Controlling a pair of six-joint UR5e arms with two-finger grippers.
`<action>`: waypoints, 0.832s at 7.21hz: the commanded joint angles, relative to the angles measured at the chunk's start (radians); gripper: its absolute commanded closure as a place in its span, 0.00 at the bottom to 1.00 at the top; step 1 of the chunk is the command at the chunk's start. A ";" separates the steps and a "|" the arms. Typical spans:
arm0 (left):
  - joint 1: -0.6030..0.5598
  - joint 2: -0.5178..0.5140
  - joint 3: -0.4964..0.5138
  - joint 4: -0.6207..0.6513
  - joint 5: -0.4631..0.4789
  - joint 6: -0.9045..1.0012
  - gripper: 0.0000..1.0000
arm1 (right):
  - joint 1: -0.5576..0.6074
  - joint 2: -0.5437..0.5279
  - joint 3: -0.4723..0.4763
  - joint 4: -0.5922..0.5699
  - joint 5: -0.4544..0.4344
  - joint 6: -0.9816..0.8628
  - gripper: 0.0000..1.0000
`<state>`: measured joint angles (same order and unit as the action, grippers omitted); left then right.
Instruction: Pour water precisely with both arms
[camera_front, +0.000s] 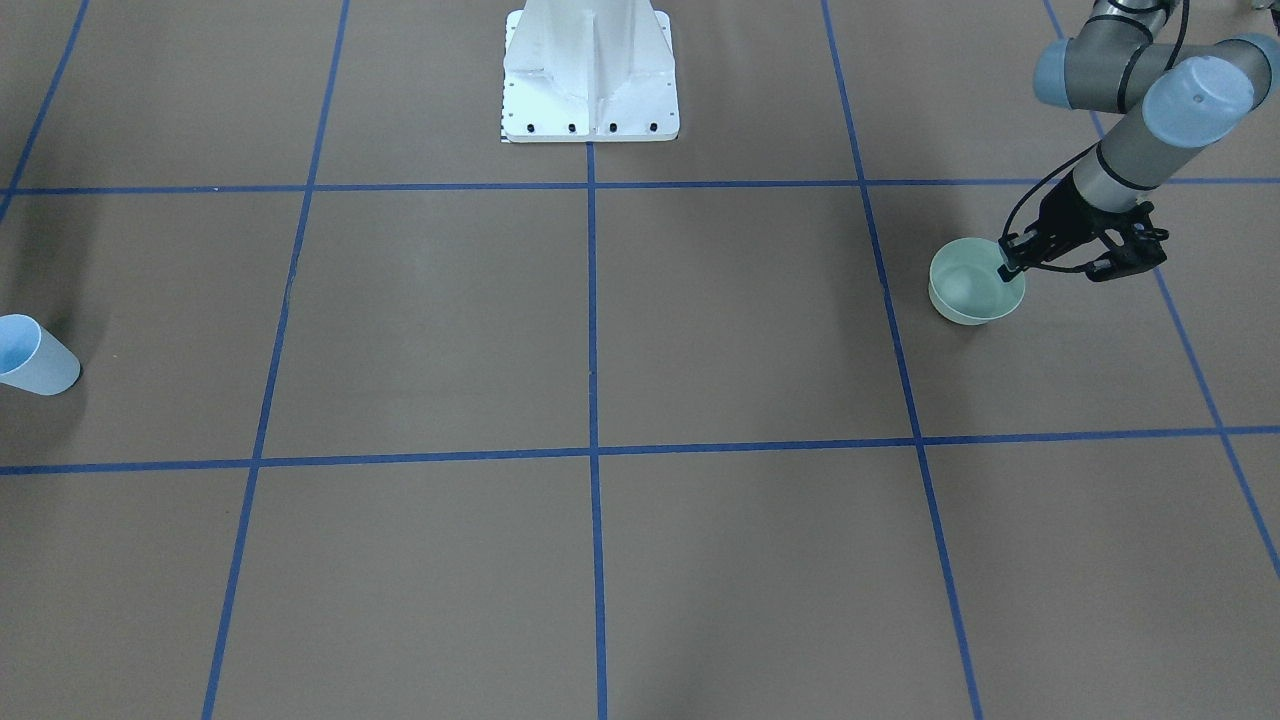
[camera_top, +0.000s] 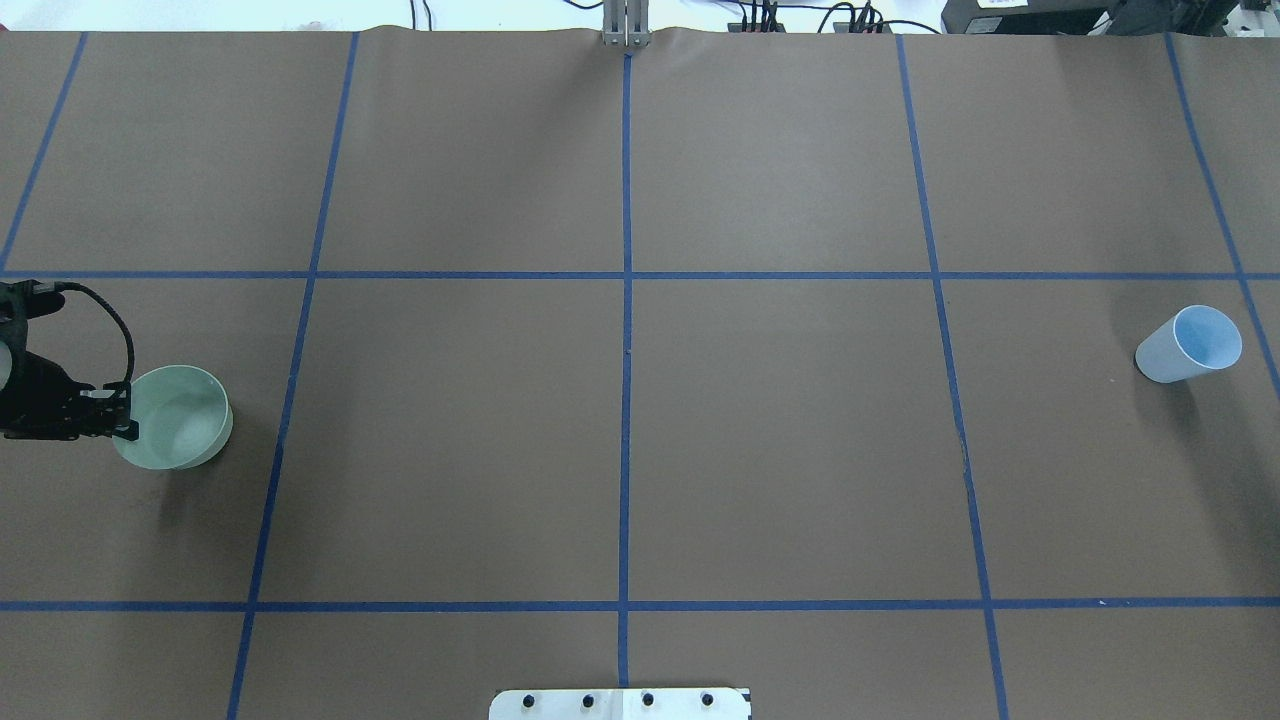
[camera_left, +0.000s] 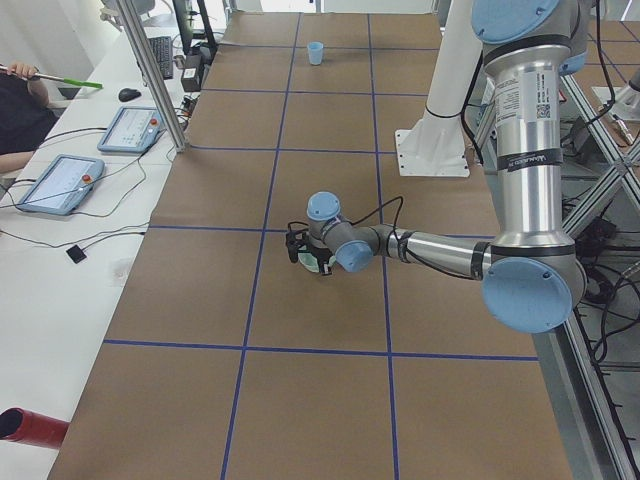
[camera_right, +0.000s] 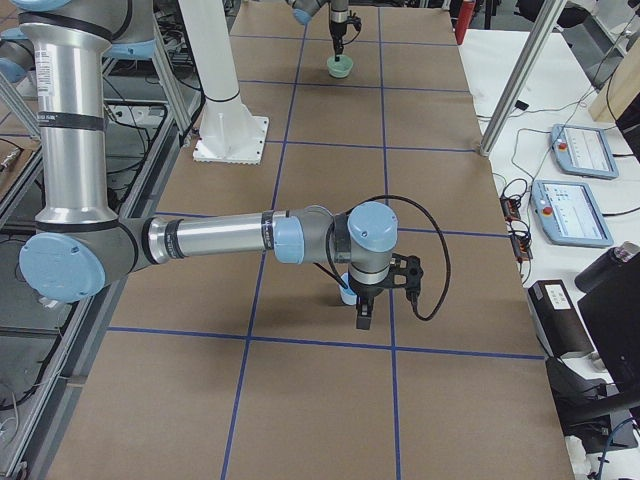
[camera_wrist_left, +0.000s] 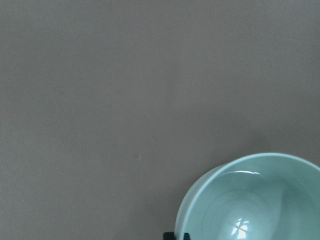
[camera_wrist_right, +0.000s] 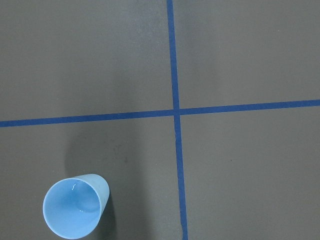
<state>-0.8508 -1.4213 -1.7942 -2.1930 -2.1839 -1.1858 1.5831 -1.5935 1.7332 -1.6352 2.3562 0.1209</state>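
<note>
No word, number or brand can be read in any view. A printed label (camera_left: 521, 100) on the upright tube of the left arm (camera_left: 527, 200) is too small to make out. Nothing legible shows on the right arm (camera_right: 210, 238). The screens of the operators' tablets (camera_left: 60, 186) show only blurred graphics.

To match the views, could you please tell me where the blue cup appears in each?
Front-facing: cup at left edge.
Overhead: cup far right.
Left: cup top, far end.
Right: cup centre, mostly hidden under right arm.
Left wrist: absent.
Right wrist: cup bottom left.
Landmark: white pedestal, in all four exterior views.
</note>
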 joint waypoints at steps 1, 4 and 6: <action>-0.002 -0.017 -0.106 0.112 -0.013 -0.020 1.00 | 0.000 0.000 0.000 0.000 0.000 0.000 0.00; 0.012 -0.392 -0.134 0.469 -0.010 -0.249 1.00 | 0.000 0.001 0.000 0.000 -0.002 -0.001 0.00; 0.128 -0.633 -0.059 0.521 0.010 -0.497 1.00 | 0.000 0.001 0.000 0.000 -0.002 -0.001 0.00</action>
<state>-0.7891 -1.8994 -1.9011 -1.7092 -2.1859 -1.5285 1.5830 -1.5923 1.7334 -1.6352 2.3549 0.1199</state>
